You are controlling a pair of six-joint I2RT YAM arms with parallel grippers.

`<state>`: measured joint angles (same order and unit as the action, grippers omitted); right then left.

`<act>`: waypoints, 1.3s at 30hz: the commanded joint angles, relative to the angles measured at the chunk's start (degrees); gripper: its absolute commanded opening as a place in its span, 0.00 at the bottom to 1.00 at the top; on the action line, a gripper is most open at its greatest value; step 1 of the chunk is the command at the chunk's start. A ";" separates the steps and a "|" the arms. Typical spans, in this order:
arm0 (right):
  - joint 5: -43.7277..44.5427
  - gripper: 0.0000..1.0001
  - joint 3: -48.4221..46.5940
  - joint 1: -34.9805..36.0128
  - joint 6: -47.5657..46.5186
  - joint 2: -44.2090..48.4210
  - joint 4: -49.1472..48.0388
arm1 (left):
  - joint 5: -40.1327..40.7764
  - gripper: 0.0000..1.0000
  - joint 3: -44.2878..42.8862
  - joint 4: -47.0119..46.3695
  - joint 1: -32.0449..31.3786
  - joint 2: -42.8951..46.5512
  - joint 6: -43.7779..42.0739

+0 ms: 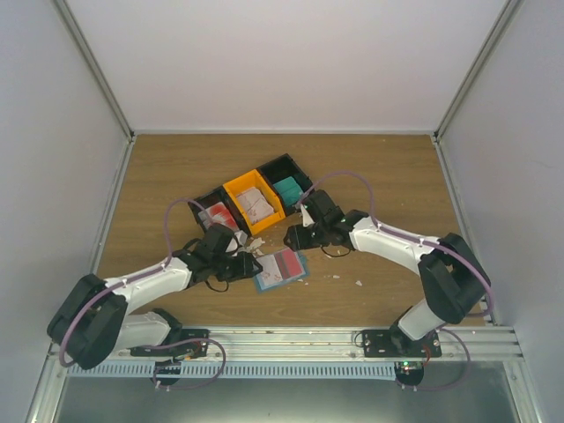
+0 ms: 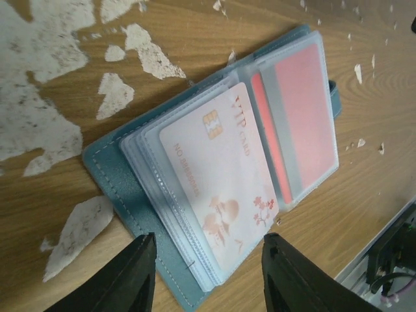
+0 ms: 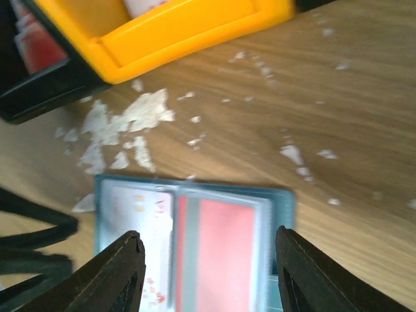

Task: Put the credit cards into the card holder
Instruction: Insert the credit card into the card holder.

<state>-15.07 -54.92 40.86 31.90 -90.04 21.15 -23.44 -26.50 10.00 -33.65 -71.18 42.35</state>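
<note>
Card holder [image 1: 280, 270] open flat on table [image 1: 388, 176], between left gripper [image 1: 248, 267] and right gripper [image 1: 296, 236], touching neither. Beyond both grippers, three bins: black bin [image 1: 218, 214] with loose red cards [image 1: 222, 217], count unclear; orange bin [image 1: 253, 201]; second black bin [image 1: 286, 182].

Left wrist view: left gripper [image 2: 208, 250] wide and empty, card holder [image 2: 123, 188] just ahead of its fingertips. Two cards counted in the clear sleeves: white credit card [image 2: 214, 175] nearer, red credit card [image 2: 302, 123] farther. Cannot tell whether the white one is fully seated.

Right wrist view: right gripper [image 3: 208, 260] wide and empty, above the card holder [image 3: 283, 208]; same two cards below.

Step judged: between insertions. Next move likely calls for pinching another thin card from the bin by its edges.
</note>
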 commanded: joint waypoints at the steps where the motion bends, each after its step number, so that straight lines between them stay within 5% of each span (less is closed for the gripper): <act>1: 12.16 0.56 1.05 -0.03 1.24 0.40 5.48 | 4.56 0.49 -1.13 3.32 -0.11 4.33 0.81; 17: 2.82 0.32 6.35 -1.19 1.73 -3.43 0.64 | 2.07 0.49 1.00 1.47 1.22 0.35 2.39; 31: -2.86 0.01 8.72 -2.94 2.75 -1.69 -2.71 | -1.57 0.30 2.00 -3.44 1.22 -4.83 1.82; 39: -4.69 0.01 6.01 -2.89 3.00 3.70 0.65 | -3.50 0.29 1.68 -7.21 1.13 -8.26 1.04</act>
<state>-16.38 -46.48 37.74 34.46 -89.73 20.93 -25.91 -25.67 7.20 -32.47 -76.79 44.36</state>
